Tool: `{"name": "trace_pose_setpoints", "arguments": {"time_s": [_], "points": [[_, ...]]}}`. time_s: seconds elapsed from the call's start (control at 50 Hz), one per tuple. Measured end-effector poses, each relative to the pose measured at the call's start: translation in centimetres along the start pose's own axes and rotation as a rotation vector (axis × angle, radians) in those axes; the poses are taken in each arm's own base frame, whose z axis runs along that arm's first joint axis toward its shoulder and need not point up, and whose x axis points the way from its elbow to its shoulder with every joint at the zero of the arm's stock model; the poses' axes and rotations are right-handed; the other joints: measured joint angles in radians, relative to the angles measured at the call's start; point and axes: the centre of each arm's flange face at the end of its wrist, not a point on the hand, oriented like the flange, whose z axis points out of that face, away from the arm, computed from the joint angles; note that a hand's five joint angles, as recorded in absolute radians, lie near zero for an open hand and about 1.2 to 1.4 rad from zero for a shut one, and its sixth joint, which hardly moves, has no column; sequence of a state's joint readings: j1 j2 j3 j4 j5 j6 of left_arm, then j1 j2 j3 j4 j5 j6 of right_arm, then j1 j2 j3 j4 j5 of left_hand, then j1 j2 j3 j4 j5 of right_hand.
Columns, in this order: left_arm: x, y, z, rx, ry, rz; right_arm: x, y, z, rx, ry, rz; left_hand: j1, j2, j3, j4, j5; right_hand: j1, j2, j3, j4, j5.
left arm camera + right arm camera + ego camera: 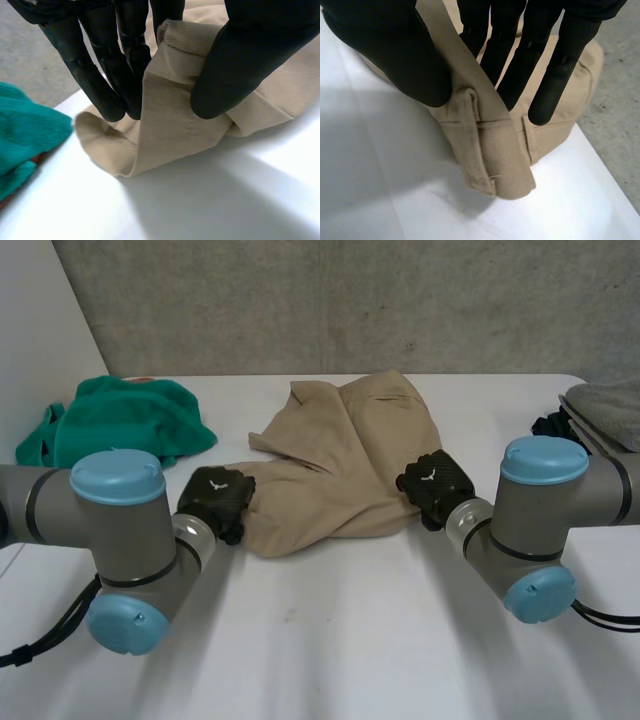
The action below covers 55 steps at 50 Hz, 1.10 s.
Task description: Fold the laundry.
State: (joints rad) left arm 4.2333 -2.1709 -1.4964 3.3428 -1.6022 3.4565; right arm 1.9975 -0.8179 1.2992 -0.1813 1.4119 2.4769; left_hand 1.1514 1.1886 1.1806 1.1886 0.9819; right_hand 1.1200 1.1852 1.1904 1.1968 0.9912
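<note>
Pinching tan pants (340, 455) at their 8 o'clock edge with left hand (215, 498). Same pinch at 4 o'clock with right hand (437, 483).

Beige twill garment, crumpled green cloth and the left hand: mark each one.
beige twill garment (350, 455), head view, on its flat middle.
crumpled green cloth (130, 425), head view, middle of the heap.
left hand (215, 497), head view, back of the hand.
</note>
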Motion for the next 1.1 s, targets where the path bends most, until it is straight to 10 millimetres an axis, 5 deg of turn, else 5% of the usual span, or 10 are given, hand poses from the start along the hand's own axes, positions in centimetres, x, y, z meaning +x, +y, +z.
{"name": "trace_pose_setpoints", "arguments": {"time_s": [0.22,0.36,0.5,0.62,0.74,0.94,1.0,1.1], "points": [[1.0,-0.6,-2.9,-0.062,0.081,0.053,2.2,-2.0,-2.4,-0.016,0.024,0.022,0.000,0.007,0.007,0.006,0.000,0.000,0.000,0.000,0.000,0.001],[1.0,-2.7,-7.7,-0.043,0.130,0.014,5.9,-5.8,-4.8,0.060,0.057,-0.040,0.000,0.007,0.007,0.006,0.000,0.000,0.000,0.000,0.000,0.008],[1.6,-2.3,-8.3,-0.047,0.153,0.000,4.2,-6.9,-0.8,0.218,-0.035,-0.086,0.000,0.007,0.007,0.006,0.000,-0.007,-0.034,-0.037,-0.041,-0.014],[1.3,-1.3,-6.7,-0.094,0.106,-0.003,1.9,-4.5,4.0,0.215,-0.042,-0.115,0.000,0.007,0.007,0.006,0.000,-0.511,-0.575,-0.573,-0.581,-0.558],[0.6,-1.4,-5.9,-0.101,0.060,-0.013,3.7,-4.7,5.3,0.170,0.133,-0.072,0.000,0.007,0.007,0.006,0.000,-0.893,-0.971,-0.973,-0.975,-0.946],[0.0,-3.0,-6.0,-0.055,0.046,-0.025,6.9,-8.5,-1.0,0.132,0.207,0.127,0.000,0.007,0.007,0.006,0.000,-0.853,-0.926,-0.931,-0.938,-0.900],[-0.1,-3.4,-5.9,-0.046,0.045,-0.026,7.0,-8.3,-4.2,0.064,0.129,0.141,0.000,0.007,0.007,0.006,0.000,-0.701,-0.771,-0.775,-0.787,-0.747],[-0.3,-3.6,-5.6,-0.040,0.039,-0.031,6.3,-6.4,-6.4,-0.033,0.003,0.112,0.000,0.007,0.008,0.006,0.000,-0.430,-0.497,-0.505,-0.520,-0.486]]}}
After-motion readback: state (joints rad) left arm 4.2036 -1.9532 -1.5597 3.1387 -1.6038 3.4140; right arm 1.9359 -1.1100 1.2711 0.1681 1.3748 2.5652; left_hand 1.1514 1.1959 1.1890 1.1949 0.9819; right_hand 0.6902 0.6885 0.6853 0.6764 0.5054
